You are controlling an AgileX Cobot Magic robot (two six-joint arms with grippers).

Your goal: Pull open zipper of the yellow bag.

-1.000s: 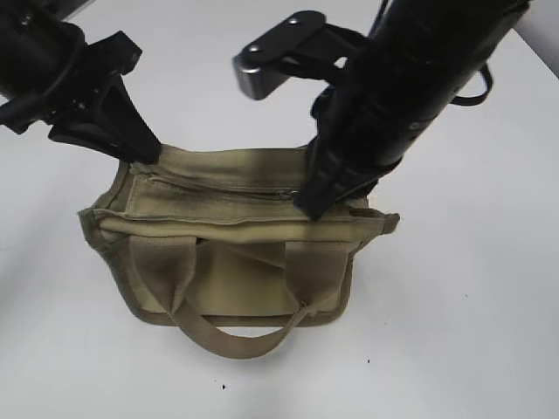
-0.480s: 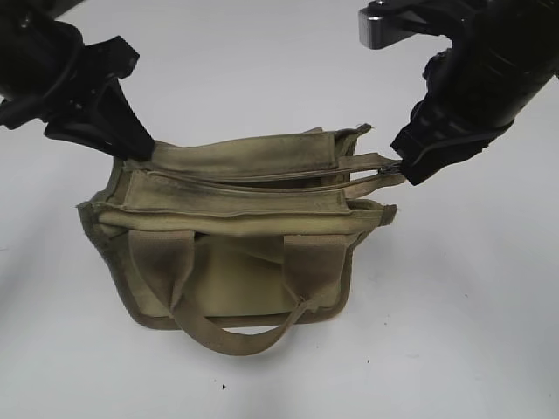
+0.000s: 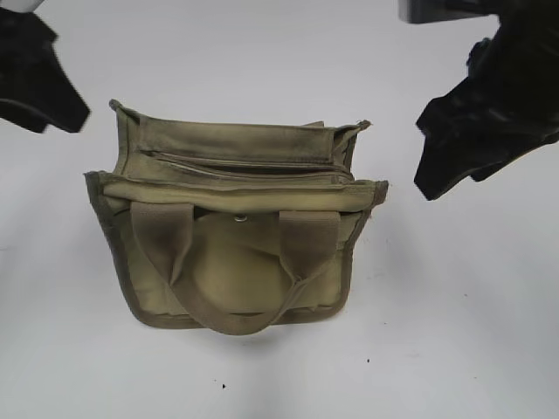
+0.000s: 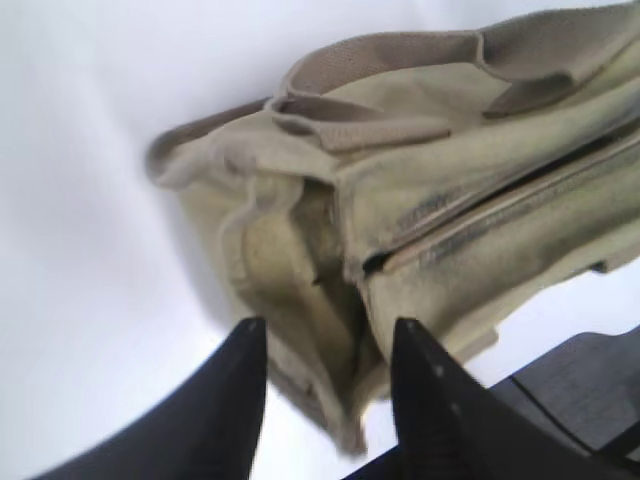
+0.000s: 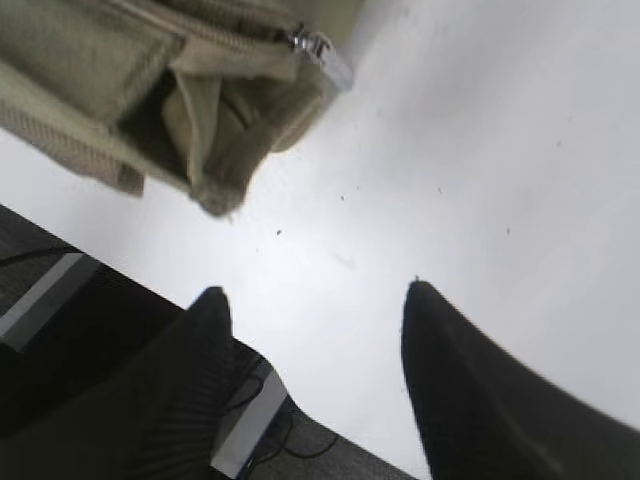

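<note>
The yellow bag (image 3: pixel 236 262) stands on the white table, handles toward the camera. Its zipper (image 3: pixel 244 166) runs along the top as a thin dark slit. The silver pull (image 5: pixel 320 48) lies at the bag's end (image 5: pixel 200 110) in the right wrist view. My left gripper (image 3: pixel 74 118) hangs off the bag's left end, open and apart from it. In the left wrist view the left gripper (image 4: pixel 328 338) holds nothing, with the bag's end (image 4: pixel 300 250) beyond its tips and the zip line (image 4: pixel 500 205) running off right. My right gripper (image 3: pixel 437 179) (image 5: pixel 315 295) is open, clear of the bag's right end.
The white table (image 3: pixel 454 305) surrounds the bag. Its edge shows close under the right gripper, with dark floor (image 5: pixel 90 350) and a pale bar (image 5: pixel 245 420) beyond. A dark surface (image 4: pixel 580 380) lies past the table in the left wrist view.
Both grippers opened, let go of the bag and drew back to the sides. Before that the right gripper dragged the pull to the right end. The bag has settled back upright.
</note>
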